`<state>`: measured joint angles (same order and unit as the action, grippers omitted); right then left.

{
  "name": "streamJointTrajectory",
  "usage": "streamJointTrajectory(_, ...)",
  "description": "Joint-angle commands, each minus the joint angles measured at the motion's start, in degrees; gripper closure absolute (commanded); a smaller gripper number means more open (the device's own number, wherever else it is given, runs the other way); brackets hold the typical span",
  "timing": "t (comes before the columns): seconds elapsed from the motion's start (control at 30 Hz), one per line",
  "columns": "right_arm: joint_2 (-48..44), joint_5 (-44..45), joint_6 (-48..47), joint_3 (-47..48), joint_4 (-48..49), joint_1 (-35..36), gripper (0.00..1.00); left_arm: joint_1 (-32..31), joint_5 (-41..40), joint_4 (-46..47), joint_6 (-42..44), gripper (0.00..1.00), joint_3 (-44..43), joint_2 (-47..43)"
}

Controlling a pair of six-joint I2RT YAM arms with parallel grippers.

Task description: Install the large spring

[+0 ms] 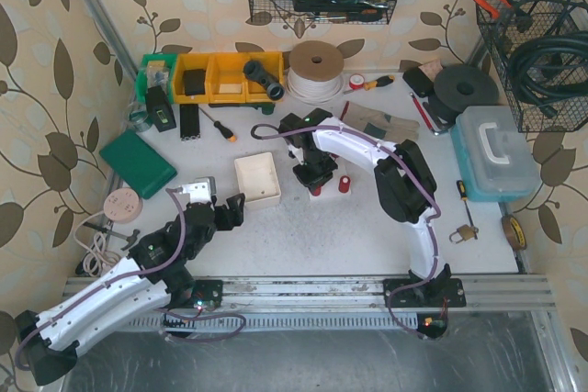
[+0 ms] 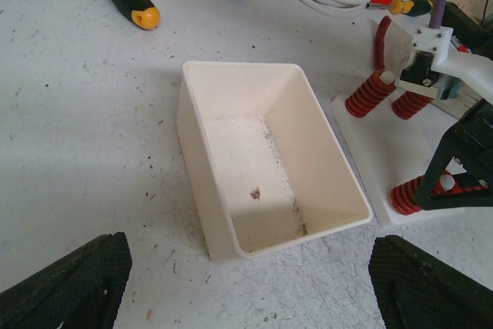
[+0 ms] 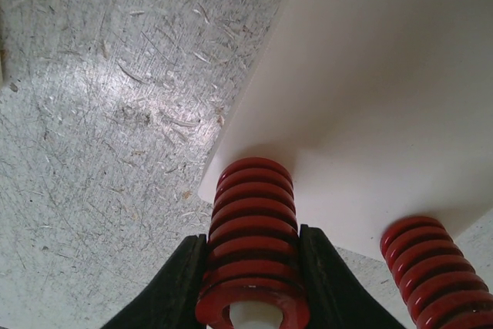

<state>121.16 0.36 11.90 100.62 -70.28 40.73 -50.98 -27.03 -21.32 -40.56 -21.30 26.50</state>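
My right gripper (image 3: 253, 271) is shut on a large red spring (image 3: 253, 229) that sits over a white peg at the corner of a white base plate (image 3: 385, 75). A second red spring (image 3: 431, 267) stands on the plate to its right. In the top view the right gripper (image 1: 313, 173) points down at the plate in the table's middle. In the left wrist view the held spring (image 2: 407, 194) shows between black fingers, with two more red springs (image 2: 368, 96) behind. My left gripper (image 2: 250, 298) is open and empty, just in front of a cream box (image 2: 262, 175).
The empty cream box (image 1: 257, 179) lies left of the plate. A screwdriver (image 1: 221, 126), yellow bins (image 1: 216, 77) and a coil of white tubing (image 1: 315, 69) are at the back. A green case (image 1: 136, 162) lies far left, a blue toolbox (image 1: 496, 153) right.
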Motion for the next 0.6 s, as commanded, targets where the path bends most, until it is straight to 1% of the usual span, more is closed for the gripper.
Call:
streamJointTrajectory(0.0,0.81,-0.34,-0.21,1.04,0.74,-0.08,1.0,0.17,-1.78,1.03,-0.32,0.12,0.05,-0.81)
streamJointTrajectory(0.03,0.64,-0.27,-0.13,0.95,0.88,-0.12,0.99,0.18,-1.76,1.04,-0.27,0.12,0.08,-0.83)
streamJointTrajectory(0.07,0.39,-0.29,0.0,0.71,1.24,-0.12,0.94,0.14,-1.75,1.14,-0.23,0.12,0.06,-0.84)
streamJointTrajectory(0.13,-0.16,-0.62,0.25,-0.05,2.29,-0.19,0.87,0.18,-1.67,1.08,-0.14,0.12,-0.11,-0.59)
streamJointTrajectory(0.2,-0.55,-0.76,0.72,-0.55,3.04,-0.18,0.83,0.18,-1.59,0.94,-0.14,0.12,-0.42,-0.32)
streamJointTrajectory(0.37,-0.95,-1.08,1.17,-0.71,4.03,-0.3,0.77,0.16,-1.7,0.23,-0.52,0.12,-0.51,-0.6)
streamJointTrajectory(0.4,-1.02,-1.19,1.32,-0.69,4.13,-0.3,0.74,0.13,-1.67,0.1,-0.58,0.12,-0.54,-0.65)
streamJointTrajectory(0.53,-1.61,-1.5,1.76,-0.72,4.85,-0.3,0.57,0.18,-1.69,-0.28,-0.91,0.12,-0.76,-0.6)
streamJointTrajectory(0.57,-1.86,-1.49,1.9,-0.88,5.23,-0.3,0.46,0.16,-1.63,-0.4,-0.97,0.12,-0.76,-0.5)
